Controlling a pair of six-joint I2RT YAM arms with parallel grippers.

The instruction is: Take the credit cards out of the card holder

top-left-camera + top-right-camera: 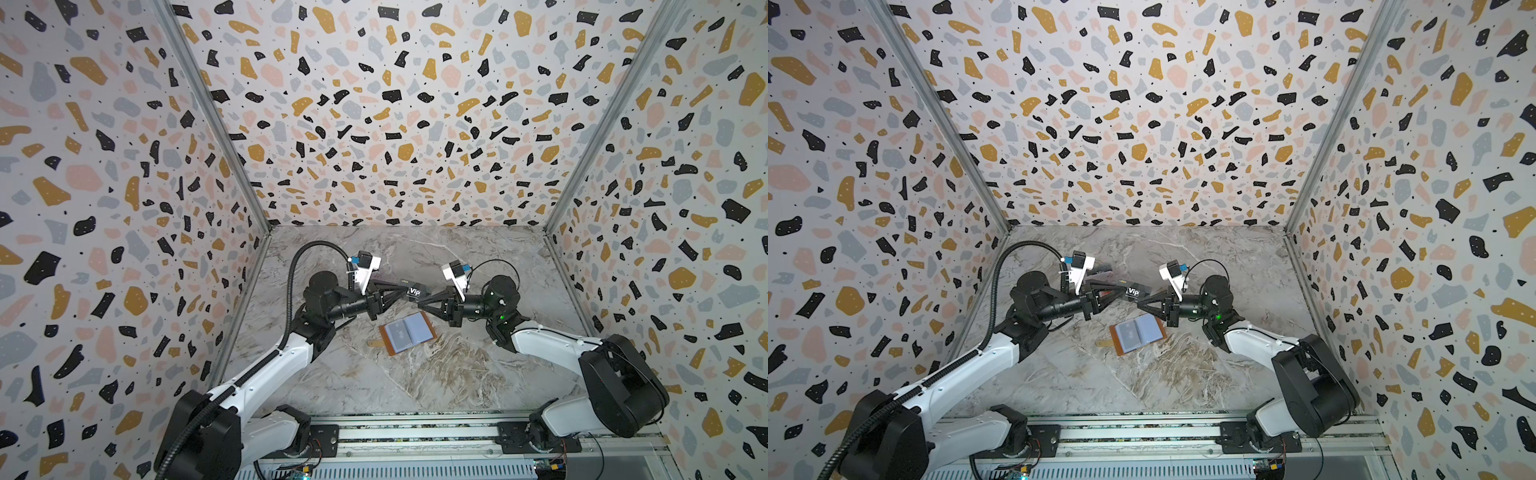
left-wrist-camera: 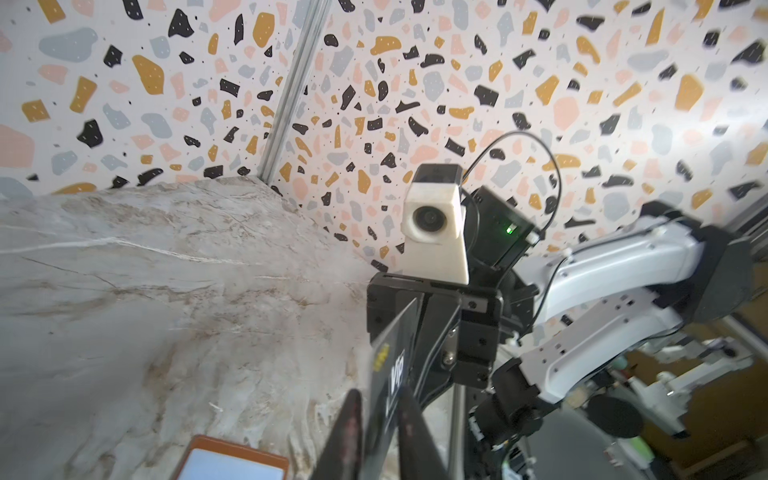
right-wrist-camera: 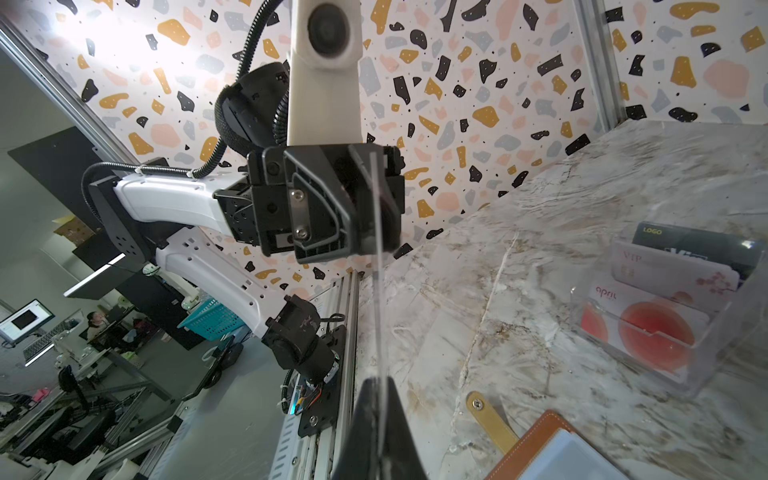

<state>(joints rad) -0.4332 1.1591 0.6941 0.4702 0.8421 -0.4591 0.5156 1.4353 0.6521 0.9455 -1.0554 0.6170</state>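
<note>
Surface: marble tabletop (image 1: 374,382), walled by terrazzo-print panels on three sides, with a metal rail along the front.
Vip card (image 1: 415,291) (image 1: 1133,292): raised above the marble at mid-table, between the two grippers. Its long axis runs arm to arm and the lettered face is turned up.
Right gripper (image 1: 419,303): fingers pressed together, pinching the card's end. The card shows edge-on in the right wrist view.
Left gripper (image 1: 405,291): fingers slightly spread, one on either side of the card's other end.
Card holder (image 1: 409,332): lies open and flat on the marble, just in front of the grippers. Bluish sleeves face up and the strap tab points toward the left arm.
Clear case (image 3: 665,332): stands behind the left gripper and holds more cards upright.
Room: bare marble stretches from the holder to the front rail and out to both side walls.
</note>
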